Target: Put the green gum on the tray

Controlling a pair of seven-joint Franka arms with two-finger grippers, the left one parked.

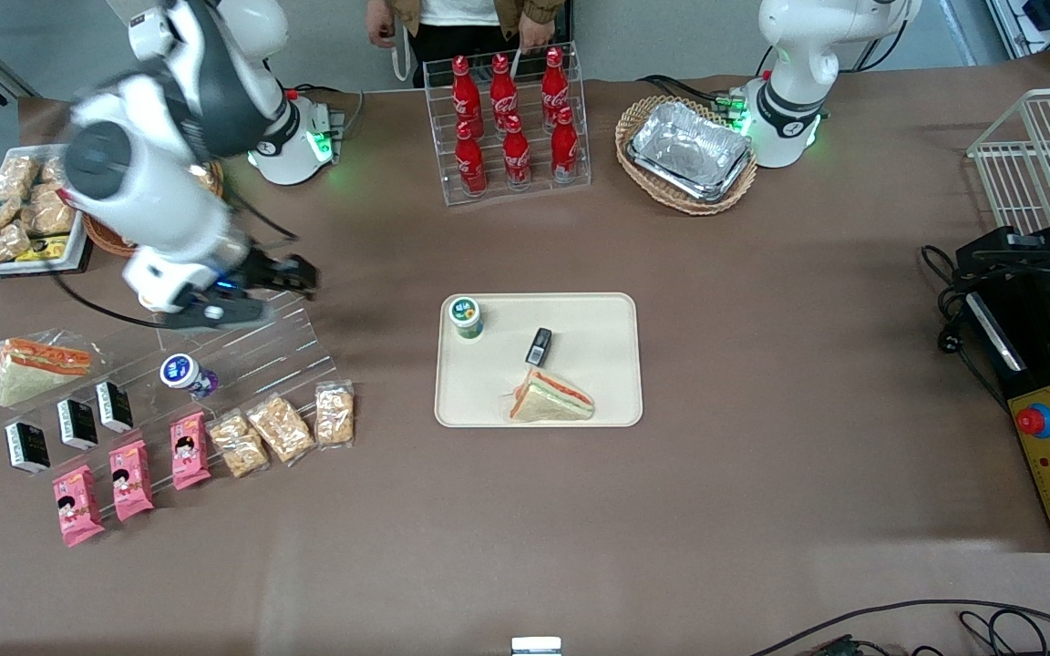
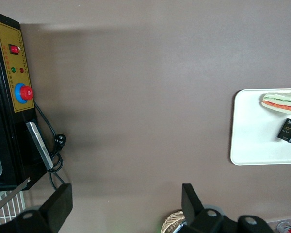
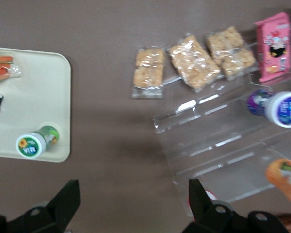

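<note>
Now, cylindrical green gum (image 1: 466, 317) upright on smooth cream tray (image 1: 607, 401), gripper (image 1: 293, 278) over clear rack (image 1: 242, 342), fingers spread

The green gum (image 1: 466, 317) is standing on the tray (image 1: 607, 401), in a corner, apart from the sandwich (image 1: 550, 400). The gripper (image 1: 293, 273) is hanging above the clear rack (image 1: 242, 351), toward the working arm's end.
</note>
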